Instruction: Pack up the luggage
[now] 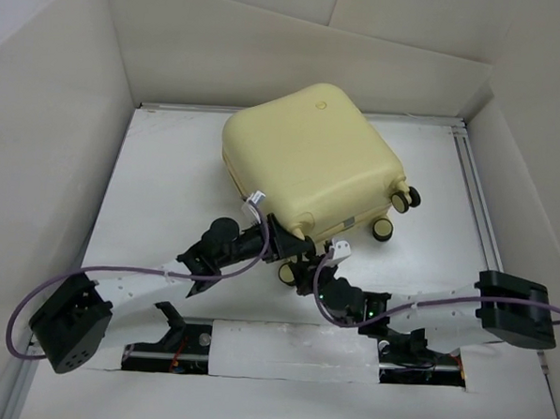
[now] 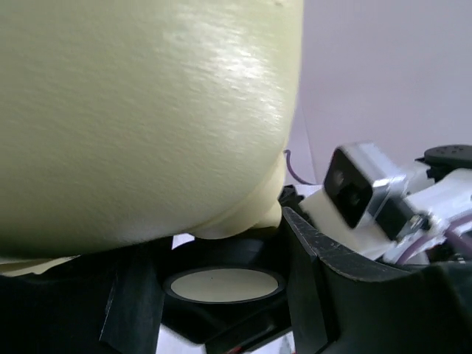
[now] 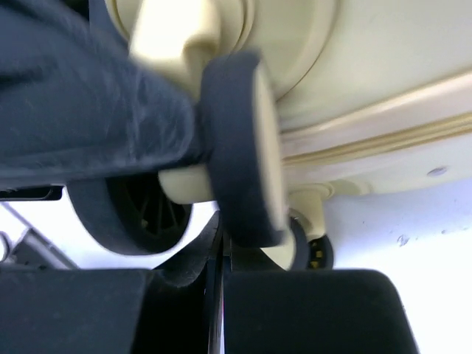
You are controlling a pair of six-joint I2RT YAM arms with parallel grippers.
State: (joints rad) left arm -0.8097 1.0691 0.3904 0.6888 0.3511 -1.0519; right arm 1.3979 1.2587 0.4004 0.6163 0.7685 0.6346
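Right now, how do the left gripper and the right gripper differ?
On the left gripper the jaws stand apart around the near corner of the luggage, grip unclear; on the right gripper the jaws are shut together. The left gripper looks onto the yellow shell, the right gripper onto a caster wheel. Both sit well above the table at the luggage's near edge.
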